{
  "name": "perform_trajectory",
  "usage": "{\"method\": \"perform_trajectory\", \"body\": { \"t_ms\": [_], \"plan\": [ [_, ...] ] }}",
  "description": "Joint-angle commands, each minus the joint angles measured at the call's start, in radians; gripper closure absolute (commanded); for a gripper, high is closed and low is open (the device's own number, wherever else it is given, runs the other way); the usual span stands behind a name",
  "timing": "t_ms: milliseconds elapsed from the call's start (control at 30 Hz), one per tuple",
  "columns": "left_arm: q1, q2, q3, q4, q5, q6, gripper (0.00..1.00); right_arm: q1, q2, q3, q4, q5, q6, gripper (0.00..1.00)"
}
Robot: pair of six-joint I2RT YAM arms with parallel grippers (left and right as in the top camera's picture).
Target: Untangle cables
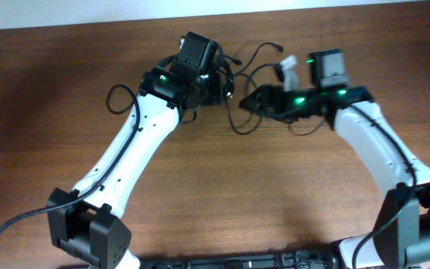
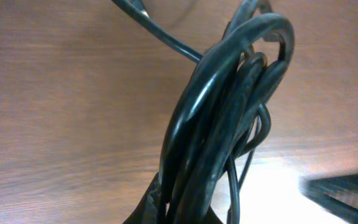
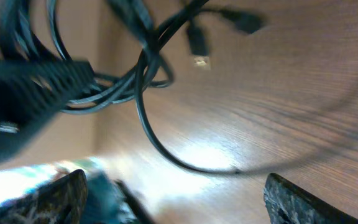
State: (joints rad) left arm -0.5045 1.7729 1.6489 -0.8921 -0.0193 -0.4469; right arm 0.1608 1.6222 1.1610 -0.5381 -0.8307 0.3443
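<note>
At the far middle of the worktop (image 1: 66, 82) the cables (image 1: 234, 82) are one knotted bundle, so we judge nearly all the work undone. Our left fingers (image 1: 209, 90) clench the cables (loops lifted), while our right fingers (image 3: 303, 202) spread empty nearby; crossing loops block separation.

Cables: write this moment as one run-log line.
phase: untangling | left gripper: shut on cable bundle | right gripper: open, at loose cable loop hanging from bundle
</note>
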Motion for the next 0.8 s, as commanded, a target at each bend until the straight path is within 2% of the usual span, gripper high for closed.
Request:
{"method": "perform_trajectory", "body": {
  "t_ms": [0,67,100,133,167,200,300,367,467,567,667,767],
  "plan": [
    [0.038,-0.018,0.003,0.01,0.255,-0.008,1.0,0.121,-0.012,0.002,0.024,0.272,-0.165,0.17],
    [0.046,-0.018,0.003,0.01,0.356,-0.008,1.0,0.159,-0.011,0.002,0.036,0.406,-0.164,0.18],
    [0.048,-0.018,0.003,0.01,0.391,-0.008,1.0,0.172,-0.011,0.002,0.037,0.477,-0.164,0.25],
    [0.05,-0.018,0.003,0.01,0.4,-0.008,1.0,0.175,-0.011,0.002,0.037,0.51,-0.164,0.41],
    [0.05,-0.018,0.003,0.011,0.401,-0.008,1.0,0.175,-0.011,0.002,0.036,0.507,-0.164,0.71],
    [0.049,-0.018,0.003,0.013,0.398,-0.008,1.0,0.173,-0.011,0.002,0.032,0.473,-0.165,0.96],
    [0.049,-0.018,0.003,0.007,0.271,-0.008,1.0,0.146,-0.033,0.018,0.035,0.245,-0.175,0.96],
    [0.049,-0.018,0.003,-0.021,0.174,-0.008,1.0,0.073,-0.085,0.043,0.034,0.006,-0.199,0.96],
    [0.049,-0.017,0.003,-0.026,0.129,-0.008,1.0,-0.069,-0.168,0.045,0.033,-0.211,-0.212,0.96],
    [0.049,-0.017,0.003,-0.024,0.043,-0.009,1.0,-0.192,-0.196,0.045,0.033,-0.488,-0.313,0.96],
    [0.049,-0.017,0.003,-0.025,-0.082,-0.009,1.0,-0.256,-0.196,0.043,0.037,-0.528,-0.33,0.96],
    [0.05,-0.017,0.003,-0.024,-0.234,-0.01,1.0,-0.259,-0.196,0.043,0.071,-0.552,-0.333,0.96]
  ]
}}
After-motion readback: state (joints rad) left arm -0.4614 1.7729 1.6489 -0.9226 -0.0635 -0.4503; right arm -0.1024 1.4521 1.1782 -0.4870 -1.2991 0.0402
